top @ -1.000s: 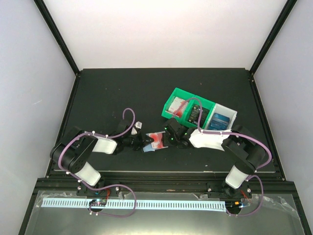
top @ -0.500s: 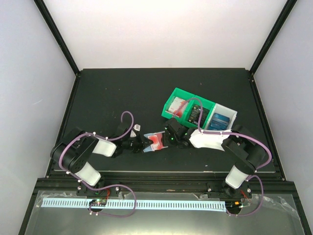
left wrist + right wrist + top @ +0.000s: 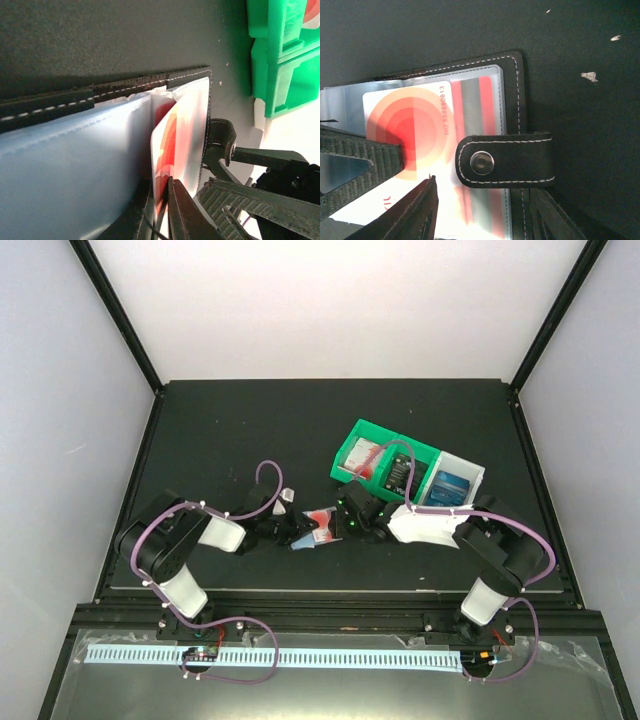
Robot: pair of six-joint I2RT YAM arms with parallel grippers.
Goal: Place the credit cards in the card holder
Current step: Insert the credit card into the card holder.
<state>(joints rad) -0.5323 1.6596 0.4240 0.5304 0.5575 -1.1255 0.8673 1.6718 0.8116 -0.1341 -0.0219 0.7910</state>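
The black card holder (image 3: 305,540) lies open between my two grippers, with pale clear sleeves (image 3: 75,160) and a stitched edge (image 3: 125,87). Its snap tab (image 3: 505,160) folds over the sleeve. My left gripper (image 3: 293,530) (image 3: 167,200) is shut on a red-and-white credit card (image 3: 172,135), which stands edge-on partly inside a sleeve; it also shows in the right wrist view (image 3: 410,130). My right gripper (image 3: 347,523) (image 3: 485,215) is open, its jaws straddling the holder's tab edge. One of its fingers (image 3: 222,145) touches the holder's rim.
A green bin (image 3: 352,435) at the back right holds a red-and-white card (image 3: 367,460) and a black card (image 3: 400,472). The white bin (image 3: 470,468) beside it holds a blue card (image 3: 450,483). The green bin also shows in the left wrist view (image 3: 280,60).
My left arm has shifted slightly right, toward the holder, with the card still in its jaws. The right gripper has stayed at the holder.
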